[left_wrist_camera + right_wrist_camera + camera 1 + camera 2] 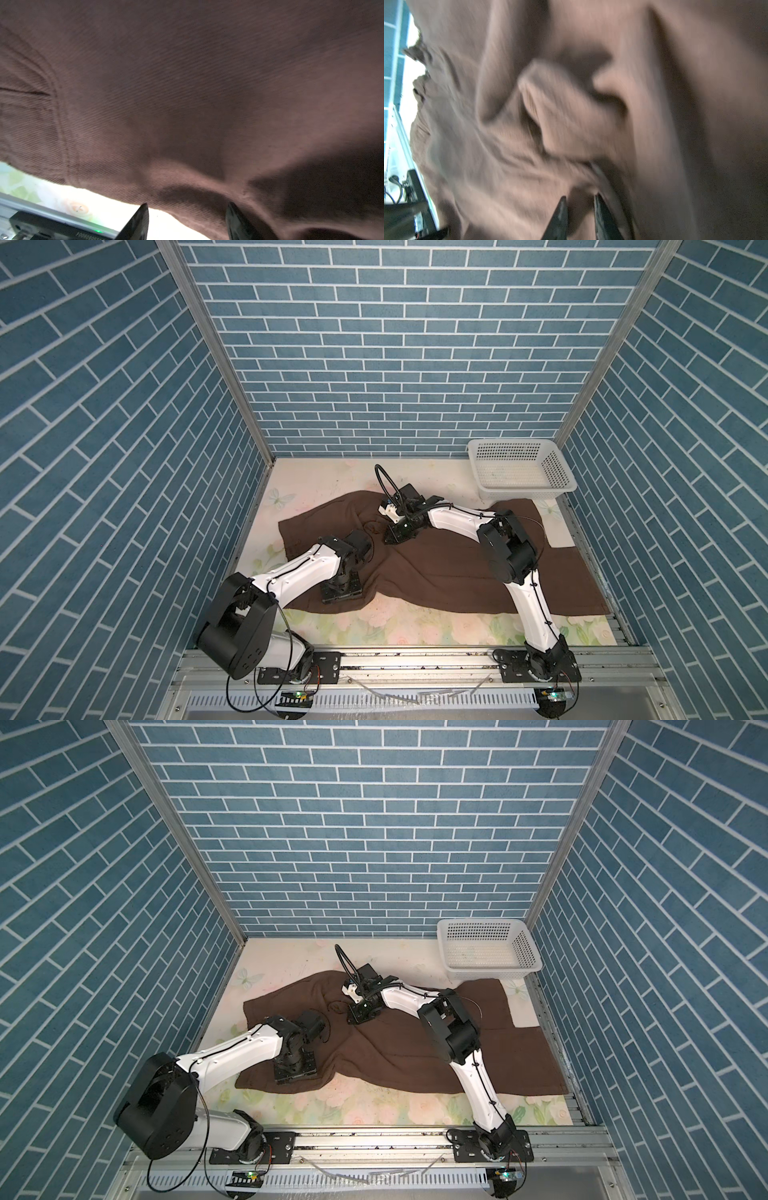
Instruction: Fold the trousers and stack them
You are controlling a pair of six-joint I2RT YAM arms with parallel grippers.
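Where one pair of trousers (pixel 449 572) is spread on one table (pixel 415 626), two grippers are seen: the left gripper (pixel 187 207) parted at the near edge, the right gripper (pixel 580 199) pinched on a central fold. One basket (pixel 523 493) stands just beside the far leg; bare table is left along the near side.

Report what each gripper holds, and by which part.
The right gripper pinches a bunched fold near the middle of the trousers. The left gripper is open, its fingers straddling the near edge, gripping nothing.

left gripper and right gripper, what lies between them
Only creased dark brown fabric trousers, in both top views; left gripper and right gripper both on them.
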